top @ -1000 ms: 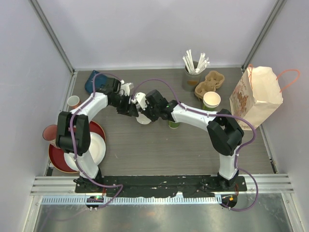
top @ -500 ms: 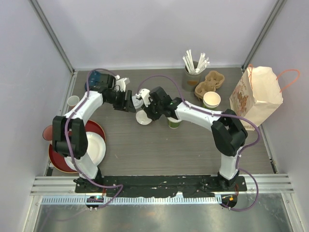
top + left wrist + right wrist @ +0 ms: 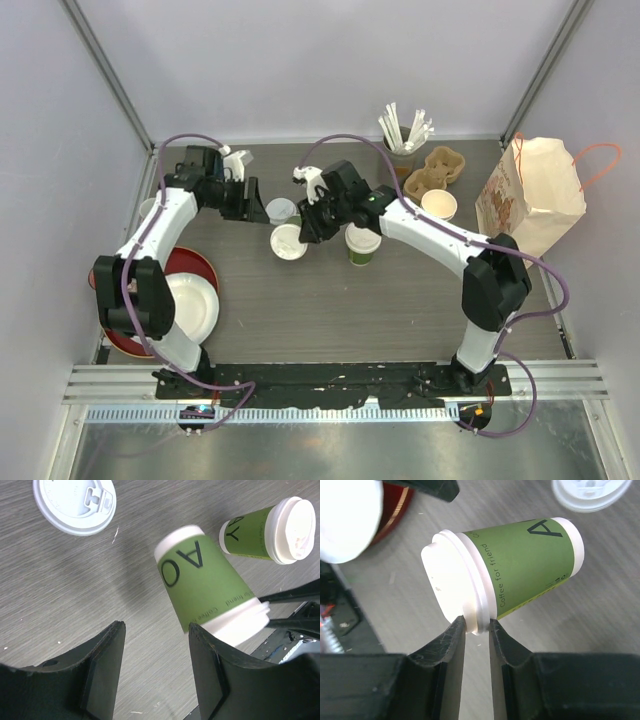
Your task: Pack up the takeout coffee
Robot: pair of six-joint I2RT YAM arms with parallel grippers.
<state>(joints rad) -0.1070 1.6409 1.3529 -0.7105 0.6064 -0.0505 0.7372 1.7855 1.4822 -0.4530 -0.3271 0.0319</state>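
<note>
Green paper under a white plastic lid: the held cup point(image 3: 520, 570) hangs tipped on its side above the counter point(image 3: 330, 310), just left of the standing cup point(image 3: 361, 243). The right end effector point(image 3: 476, 630) is clenched on the rim of its lid alone, pinching the lid's edge and not the wall. The left end effector point(image 3: 157, 675) is released and carries nothing, further left of the standing cup

Handling, as I judge it: light, thin-walled and easily dented. The lid is probably only pressed on, so a pinch at its rim could pop it off or let the cup swing. Whether there is drink inside I cannot tell; if so, the tilt invites a leak. A safer hold would be around the upper wall just beneath the lid, where the rolled rim stiffens the paper

Count:
- two lidded green cups, one held and one standing
- one open cup point(image 3: 438, 204), sitting just in front of the one cardboard carrier point(image 3: 443, 163) behind and right of the standing cup
- one loose lid point(image 3: 288, 242), flat on the counter left of the standing cup
- one paper bag point(image 3: 530, 195), far right of the standing cup
</note>
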